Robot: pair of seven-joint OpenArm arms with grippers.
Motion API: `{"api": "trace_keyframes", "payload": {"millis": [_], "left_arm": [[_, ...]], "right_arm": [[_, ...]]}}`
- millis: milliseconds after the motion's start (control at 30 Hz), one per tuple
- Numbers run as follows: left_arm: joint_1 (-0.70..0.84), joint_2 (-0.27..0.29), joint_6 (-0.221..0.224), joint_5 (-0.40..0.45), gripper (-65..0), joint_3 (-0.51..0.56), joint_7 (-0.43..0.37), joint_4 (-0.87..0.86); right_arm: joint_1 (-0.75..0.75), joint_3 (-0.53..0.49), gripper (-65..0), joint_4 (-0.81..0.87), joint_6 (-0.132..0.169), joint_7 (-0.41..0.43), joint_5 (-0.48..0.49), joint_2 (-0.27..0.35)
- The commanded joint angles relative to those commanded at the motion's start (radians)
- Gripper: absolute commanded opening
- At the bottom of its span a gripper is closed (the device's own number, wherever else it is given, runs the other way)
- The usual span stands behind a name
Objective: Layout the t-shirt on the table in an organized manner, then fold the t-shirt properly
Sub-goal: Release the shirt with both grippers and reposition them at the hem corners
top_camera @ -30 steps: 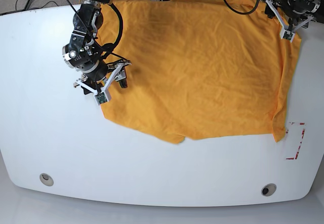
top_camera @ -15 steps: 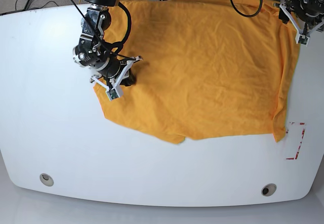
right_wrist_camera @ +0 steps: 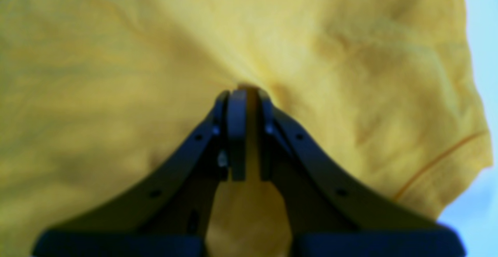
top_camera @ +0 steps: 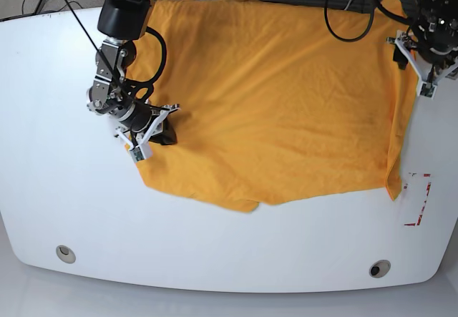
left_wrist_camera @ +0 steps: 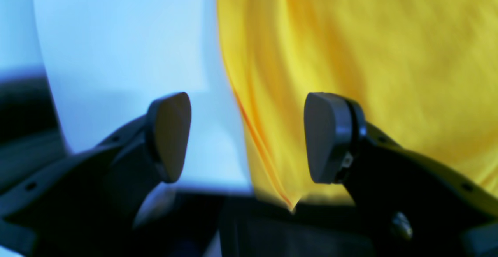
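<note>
Shirt lies spread over the far middle of the table, back edge reaching the table's far rim, wrinkled, a small flap jutting at its near hem. No lettering shows. Right gripper, at the base view's left, has its jaws pinched tight on a ridge of cloth near the shirt's left edge; fabric puckers toward the tips. Left gripper, at the base view's right by the shirt's far right corner, hangs with jaws spread wide, the shirt's hem running between the pads, nothing held. Red-white tape sits just beside the shirt's near right corner. Two grommets near the front rim.
</note>
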Motion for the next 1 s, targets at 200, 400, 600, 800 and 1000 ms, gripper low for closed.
{"api": "trace_keyframes", "payload": {"millis": [200,400,600,800,1000], "left_arm": [[-0.138,0.005,0.023,0.003,-22.2,0.140,0.000,-0.068],[-0.264,0.000,0.097,0.002,-22.2,0.239,-0.006,-0.284],[-0.330,-0.002,0.098,0.002,-22.2,0.259,-0.097,-0.483],[-0.364,-0.025,0.095,0.041,-22.1,0.261,-0.153,-0.586],[-0.471,-0.029,0.094,0.077,-22.1,0.262,-0.167,-0.764]], "right_arm": [[0.003,-0.003,-60.1,0.000,0.000,0.000,-0.005,0.009],[0.000,0.002,-60.1,0.000,0.000,0.000,-0.003,0.012],[-0.002,0.002,-60.1,0.002,0.000,0.000,-0.002,0.012],[-0.002,0.002,-60.1,0.002,0.000,0.000,-0.002,0.012],[0.008,0.038,-60.1,0.000,0.000,0.000,-0.003,0.020]]}}
